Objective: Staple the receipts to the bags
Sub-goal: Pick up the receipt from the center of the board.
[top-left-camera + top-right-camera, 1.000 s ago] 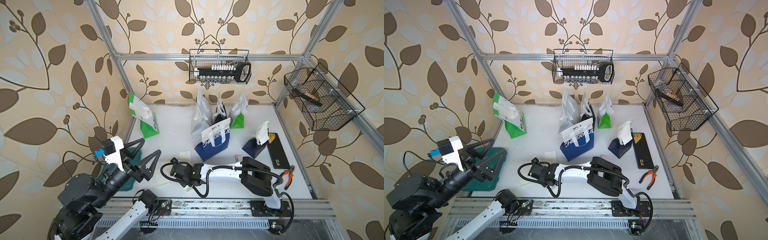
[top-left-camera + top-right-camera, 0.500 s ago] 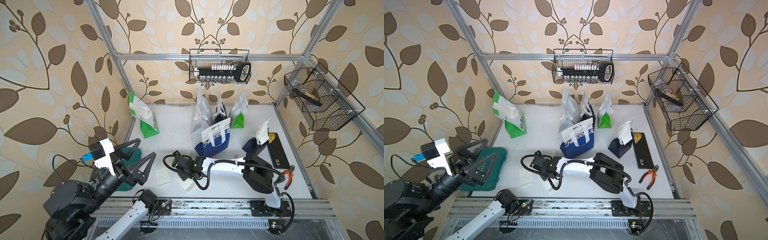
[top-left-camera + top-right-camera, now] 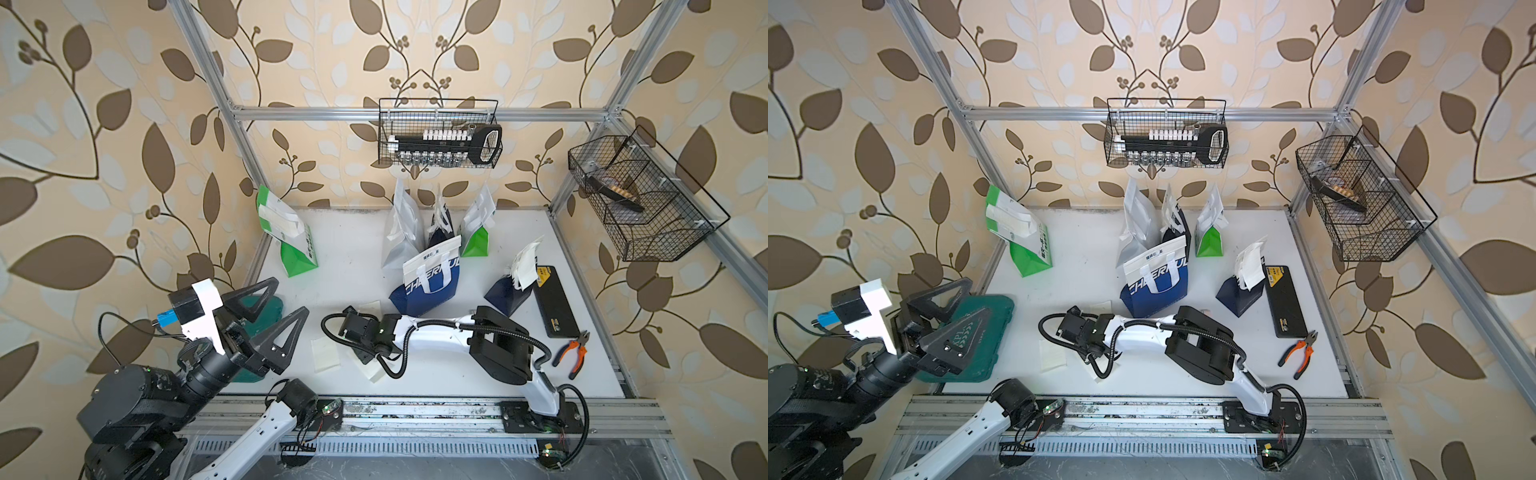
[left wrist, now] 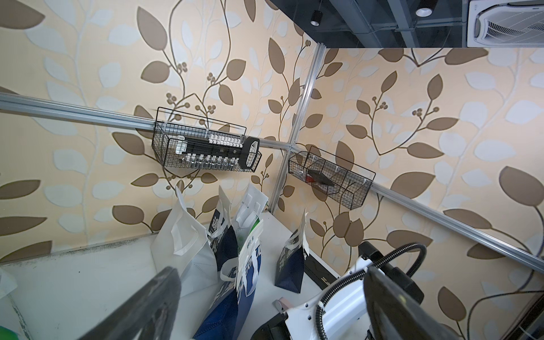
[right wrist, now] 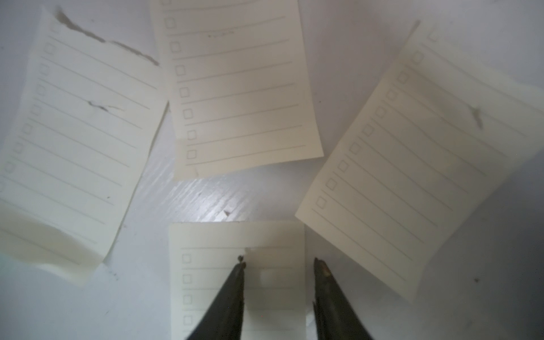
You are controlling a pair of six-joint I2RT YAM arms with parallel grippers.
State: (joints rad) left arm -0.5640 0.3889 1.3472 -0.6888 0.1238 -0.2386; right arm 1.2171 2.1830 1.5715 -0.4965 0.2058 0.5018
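Several cream receipts (image 5: 241, 88) lie flat on the white table, also seen in both top views (image 3: 325, 353) (image 3: 1052, 353). My right gripper (image 5: 280, 263) points down at the nearest receipt (image 5: 206, 279). Its jaws stand a narrow gap apart, one fingertip (image 5: 240, 266) on the slip and the other at the slip's edge. In the top views the right gripper (image 3: 362, 355) is mostly hidden under its wrist. My left gripper (image 3: 288, 296) (image 4: 269, 294) hangs wide open and empty above the table's left side. Bags stand behind: navy (image 3: 428, 278), white (image 3: 399, 232), green-and-white (image 3: 286, 237).
A teal case (image 3: 984, 324) lies under the left gripper. A black case (image 3: 555, 303) and orange pliers (image 3: 575, 353) lie at the right edge. Wire baskets (image 3: 438, 139) (image 3: 640, 199) hang on the back and right walls. More bags stand at the back (image 3: 476, 232) and right (image 3: 509, 286).
The right gripper's jaws have narrowed over the receipt and it has shifted slightly. The left arm has barely moved at the left, with its gripper still wide open.
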